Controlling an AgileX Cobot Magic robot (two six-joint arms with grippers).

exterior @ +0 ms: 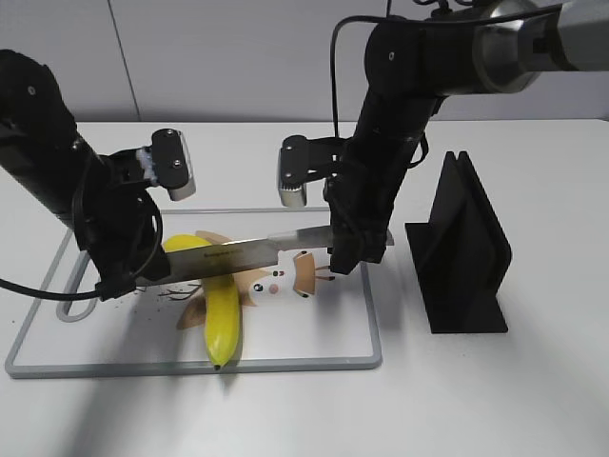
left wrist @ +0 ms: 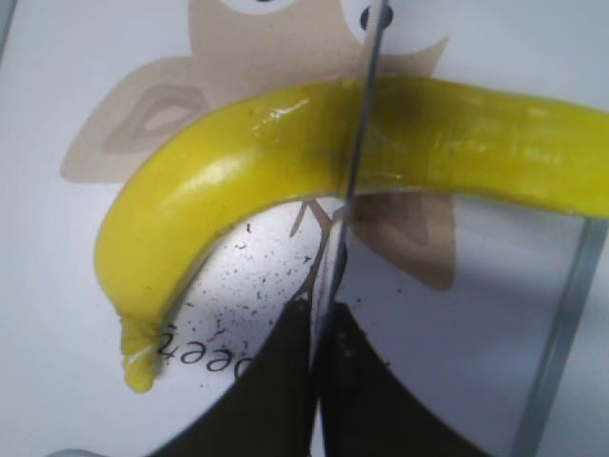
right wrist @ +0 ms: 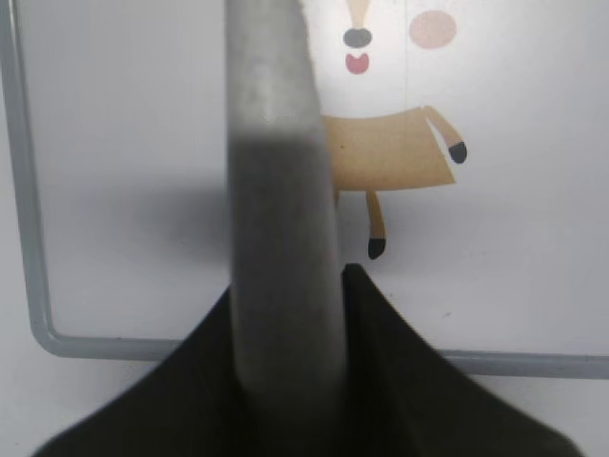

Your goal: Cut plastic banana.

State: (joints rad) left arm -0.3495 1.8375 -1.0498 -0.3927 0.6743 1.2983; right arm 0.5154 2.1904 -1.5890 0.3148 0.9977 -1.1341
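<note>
Both tools clenched on knife [exterior: 271, 250]: right tool [exterior: 350, 249] at handle, left tool [exterior: 128, 276] at blade tip. Plastic banana [exterior: 221, 303] lies on cutting board [exterior: 314, 360], blade crossing it toward its 12 o'clock end.

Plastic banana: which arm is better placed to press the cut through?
The right gripper: it holds the knife, whose blade already lies across the plastic banana. The left gripper is at the knife's other end.

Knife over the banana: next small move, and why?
Probably press the knife straight down. The right claw grips its handle, and the blade lies across the plastic banana near its bend, apparently just at the skin. The banana looks uncut on the cutting board, next to the left claw.
</note>
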